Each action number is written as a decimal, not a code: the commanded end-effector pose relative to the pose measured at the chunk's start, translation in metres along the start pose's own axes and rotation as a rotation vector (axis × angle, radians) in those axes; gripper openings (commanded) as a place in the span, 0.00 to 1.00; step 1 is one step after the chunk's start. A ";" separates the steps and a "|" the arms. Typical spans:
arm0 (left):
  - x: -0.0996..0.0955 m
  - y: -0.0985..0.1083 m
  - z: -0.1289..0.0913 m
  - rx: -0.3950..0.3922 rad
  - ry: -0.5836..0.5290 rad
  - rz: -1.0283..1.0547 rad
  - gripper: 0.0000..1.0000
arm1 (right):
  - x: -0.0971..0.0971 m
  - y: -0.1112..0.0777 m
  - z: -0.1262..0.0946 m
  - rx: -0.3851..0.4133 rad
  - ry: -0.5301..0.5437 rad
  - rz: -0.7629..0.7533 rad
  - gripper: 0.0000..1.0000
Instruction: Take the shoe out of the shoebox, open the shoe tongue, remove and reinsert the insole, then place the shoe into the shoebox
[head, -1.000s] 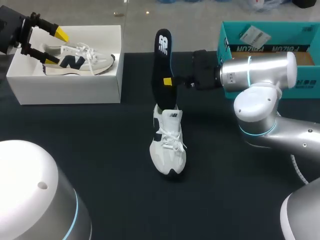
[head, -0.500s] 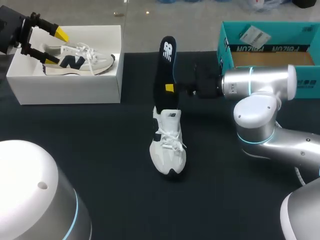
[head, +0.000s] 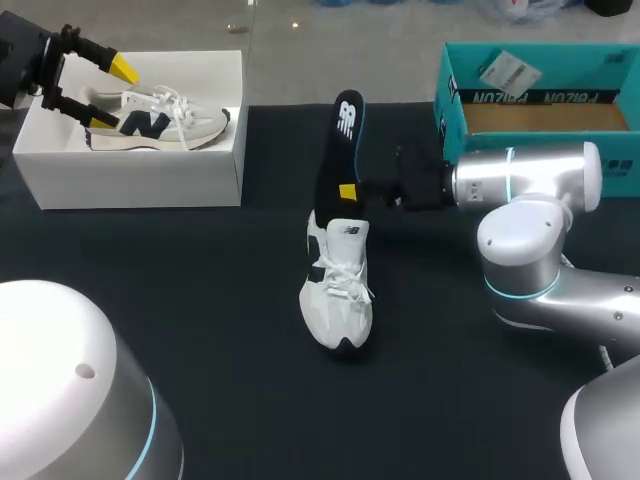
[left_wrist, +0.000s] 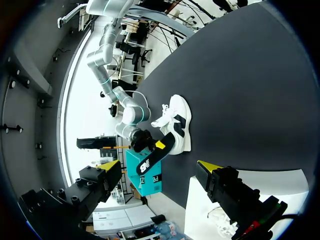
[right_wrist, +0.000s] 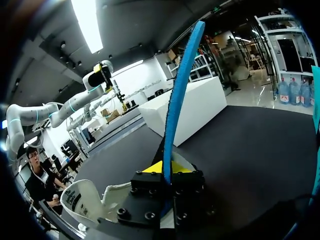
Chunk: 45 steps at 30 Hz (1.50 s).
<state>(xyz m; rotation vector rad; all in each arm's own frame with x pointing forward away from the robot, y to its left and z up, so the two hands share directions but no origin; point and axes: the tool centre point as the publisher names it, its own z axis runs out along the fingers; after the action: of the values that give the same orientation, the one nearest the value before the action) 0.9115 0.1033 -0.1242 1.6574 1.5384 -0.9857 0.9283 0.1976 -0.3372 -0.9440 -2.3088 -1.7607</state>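
Presently we find right tool (head: 345, 190) clamped on insole (head: 341, 140), upright to clear the shoe (head: 338, 295) collar; left tool (head: 110, 95) parted.

**Right fingers pinched shut, left fingers spread wide**

The right arm (head: 520, 180) comes in from the right side. Its silver forearm lies level above the surface (head: 200, 300) and points toward the middle, with a bent joint just below it. A black wrist leads out to the right gripper (head: 346, 190), which is turned sideways and clamps the insole (head: 340, 150) from two sides. In the right wrist view the insole's edge stands up from between the fingers (right_wrist: 162, 167). The left gripper (head: 105, 95) sits at the far left corner on a black wrist. Its fingers are set wide apart, one yellow tip (head: 122, 68) higher and farther than the other.
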 end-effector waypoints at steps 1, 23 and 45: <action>0.000 -0.001 0.000 0.000 0.003 0.000 1.00 | 0.000 -0.010 -0.002 -0.009 0.001 -0.001 0.00; 0.000 -0.001 0.000 0.000 0.003 0.000 1.00 | 0.002 -0.017 -0.002 0.016 0.028 0.029 0.00; 0.000 -0.001 0.000 0.000 0.003 0.000 1.00 | 0.004 -0.023 0.001 0.082 0.122 -0.001 0.00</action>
<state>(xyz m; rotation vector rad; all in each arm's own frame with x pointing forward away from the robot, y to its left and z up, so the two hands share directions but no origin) 0.9115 0.1033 -0.1242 1.6574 1.5384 -0.9857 0.9068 0.1996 -0.3523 -0.8253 -2.2844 -1.6933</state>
